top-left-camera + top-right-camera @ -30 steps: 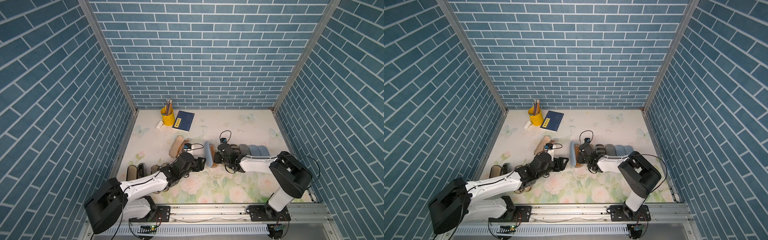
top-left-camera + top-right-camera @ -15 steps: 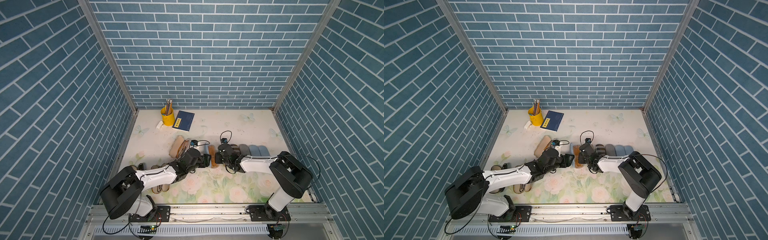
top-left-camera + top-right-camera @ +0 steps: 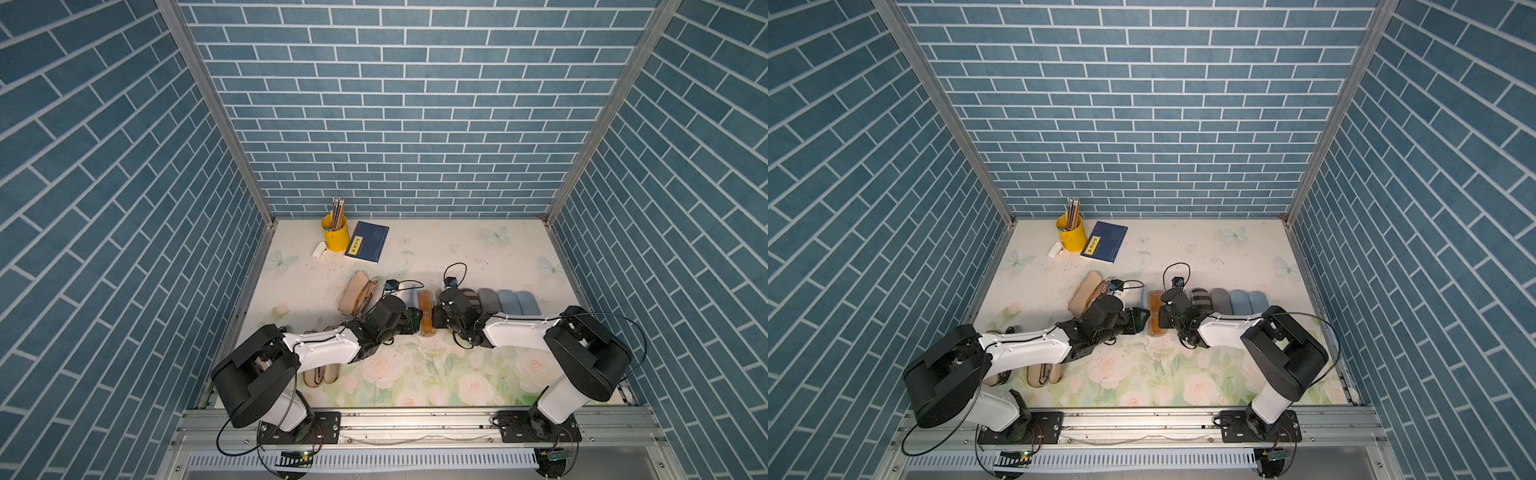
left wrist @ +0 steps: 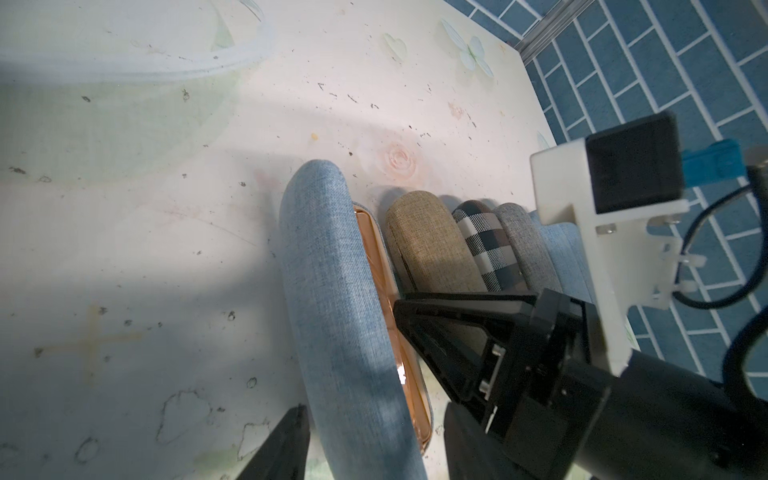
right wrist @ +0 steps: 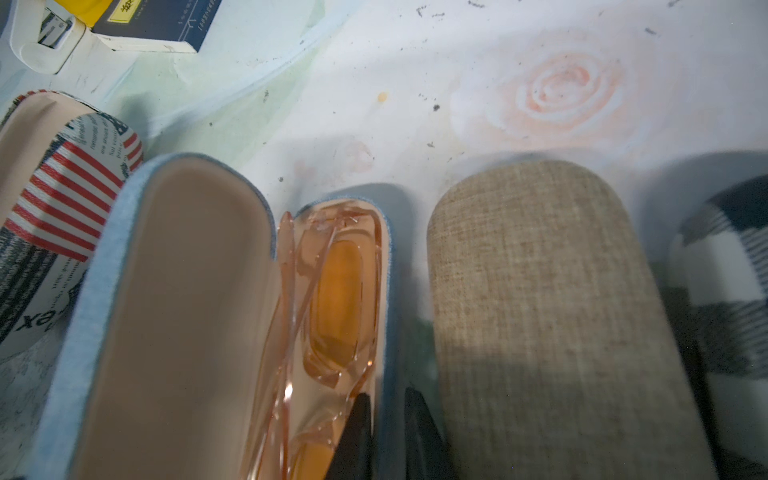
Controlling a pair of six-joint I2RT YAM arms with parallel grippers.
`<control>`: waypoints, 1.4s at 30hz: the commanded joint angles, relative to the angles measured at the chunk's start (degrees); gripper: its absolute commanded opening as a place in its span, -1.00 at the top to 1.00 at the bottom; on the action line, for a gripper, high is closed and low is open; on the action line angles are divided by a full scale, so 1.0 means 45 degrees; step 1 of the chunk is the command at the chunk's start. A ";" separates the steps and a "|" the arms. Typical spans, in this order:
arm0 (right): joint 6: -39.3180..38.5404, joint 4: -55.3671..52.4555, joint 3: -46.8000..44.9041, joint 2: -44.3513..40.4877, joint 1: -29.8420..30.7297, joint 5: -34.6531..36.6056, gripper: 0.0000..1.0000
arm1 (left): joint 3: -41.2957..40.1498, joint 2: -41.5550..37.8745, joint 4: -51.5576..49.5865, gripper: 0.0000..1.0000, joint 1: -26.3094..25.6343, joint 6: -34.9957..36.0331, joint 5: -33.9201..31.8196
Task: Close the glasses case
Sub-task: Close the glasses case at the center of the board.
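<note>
Since my left arm has swung in over the last second, my left gripper (image 3: 412, 321) now sits at the glasses case (image 4: 345, 311), jaws half spread either side of its near end, gripping nothing. The case lies between both grippers, just beside the tan case (image 5: 540, 311); its lid stands more upright than before, pink glasses (image 5: 332, 299) inside. My right gripper (image 5: 387, 395) is almost closed, its fingers now slightly apart around the base's wall.

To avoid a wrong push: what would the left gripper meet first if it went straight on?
Probably the raised blue lid of the glasses case, close before the left gripper; depth is unclear.
</note>
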 commanded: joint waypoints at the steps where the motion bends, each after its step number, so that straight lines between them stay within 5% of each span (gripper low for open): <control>1: -0.0005 0.0212 -0.0157 -0.0372 -0.0076 0.0186 0.69 | 0.0110 -0.0343 0.0127 -0.13 -0.0051 -0.0088 -0.0347; 9: -0.0005 0.0408 -0.0162 -0.0181 -0.0076 0.0010 0.69 | -0.0047 -0.0531 0.0155 -0.10 -0.0046 -0.0148 -0.0530; 26: 0.0024 0.0554 -0.0278 -0.0033 -0.0076 -0.0040 0.71 | 0.0078 -0.0215 0.0036 0.38 -0.0046 -0.0051 -0.0765; 42: 0.0062 0.0826 -0.0522 -0.0055 -0.0075 -0.0145 0.71 | 0.0500 0.0757 -0.0097 0.47 -0.0046 0.0111 -0.0625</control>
